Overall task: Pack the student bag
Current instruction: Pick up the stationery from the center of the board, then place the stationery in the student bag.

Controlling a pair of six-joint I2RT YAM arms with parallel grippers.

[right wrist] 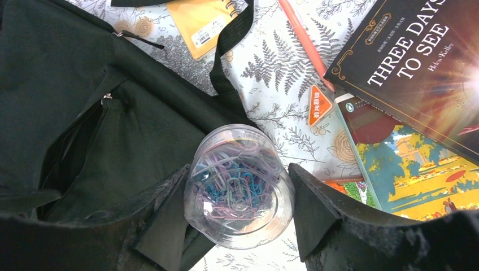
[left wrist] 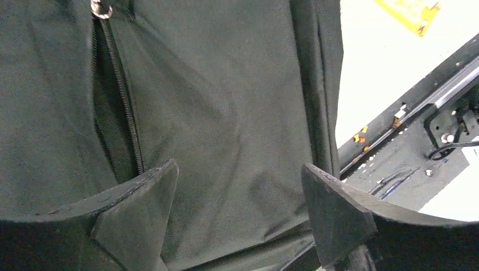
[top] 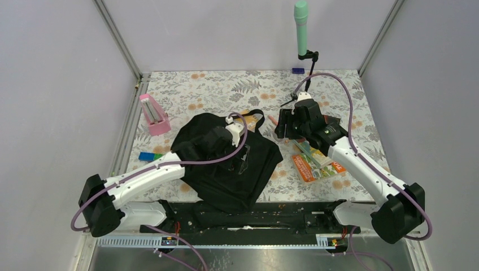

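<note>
The student bag (top: pixel 226 169) is a large black fabric backpack lying flat at the table's middle. My left gripper (left wrist: pixel 238 165) is open and empty, hovering close over the bag's fabric (left wrist: pixel 226 101), next to a partly open zip (left wrist: pixel 134 130). My right gripper (right wrist: pixel 238 166) is shut on a clear jar of coloured paper clips (right wrist: pixel 240 186), held above the table just right of the bag's edge (right wrist: pixel 85 113) and its strap (right wrist: pixel 226 51). In the top view the right gripper (top: pixel 285 127) is at the bag's upper right corner; the jar is hidden there.
A dark book titled "Three Days to See" (right wrist: pixel 418 62), a colourful book (right wrist: pixel 429 175), an orange pen (right wrist: pixel 305 39) and a yellow notebook (right wrist: pixel 209 22) lie near the right gripper. A pink object (top: pixel 153 114) and blue-green blocks (top: pixel 149 156) sit left. A green microphone (top: pixel 301 28) stands at the back.
</note>
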